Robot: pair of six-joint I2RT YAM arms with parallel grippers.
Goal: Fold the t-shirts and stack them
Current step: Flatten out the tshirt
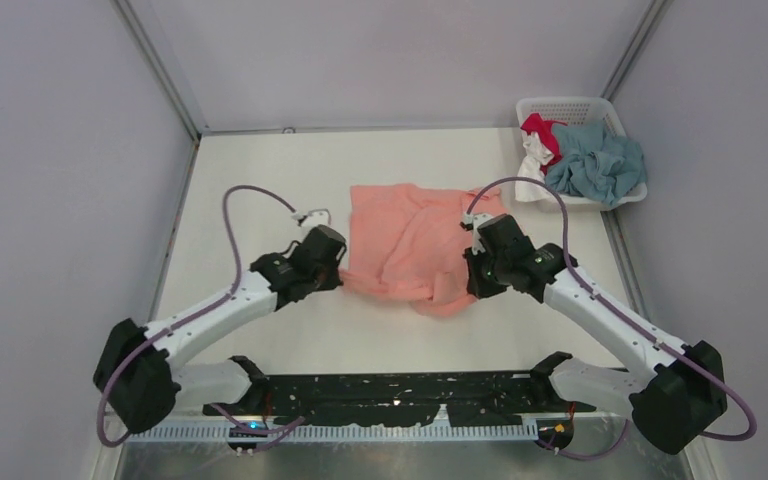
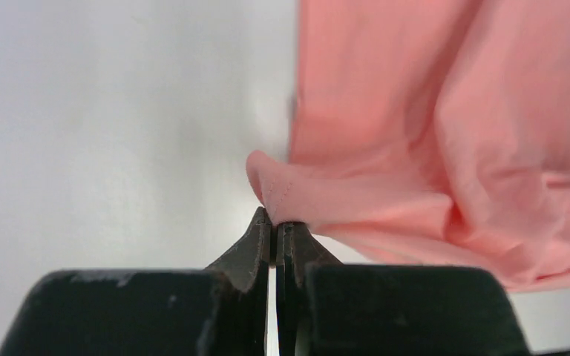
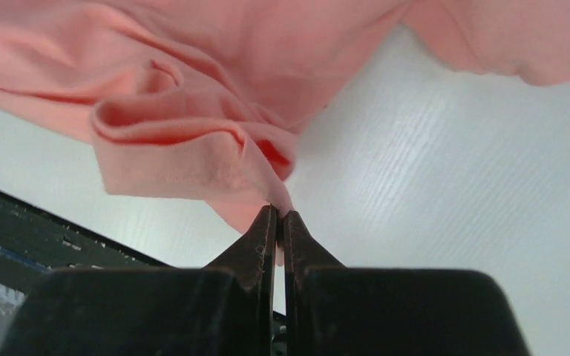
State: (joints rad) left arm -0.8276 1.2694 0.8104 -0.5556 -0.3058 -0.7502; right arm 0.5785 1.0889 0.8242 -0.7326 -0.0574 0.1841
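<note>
A large salmon-pink t-shirt (image 1: 412, 240) lies rumpled in the middle of the table. My left gripper (image 1: 338, 272) is shut on its near left edge; the left wrist view shows the cloth (image 2: 415, 148) pinched between my closed fingertips (image 2: 276, 222). My right gripper (image 1: 472, 288) is shut on its near right corner, and the right wrist view shows a fold of the shirt (image 3: 193, 148) caught at my fingertips (image 3: 277, 215). A dusty blue t-shirt (image 1: 598, 162), a red one (image 1: 542, 130) and a white one (image 1: 532, 168) lie bunched in the basket.
The white plastic lattice basket (image 1: 570, 106) stands at the far right corner of the table. Grey walls close in the table on the left, back and right. A black rail (image 1: 400, 392) runs along the near edge between the arm bases.
</note>
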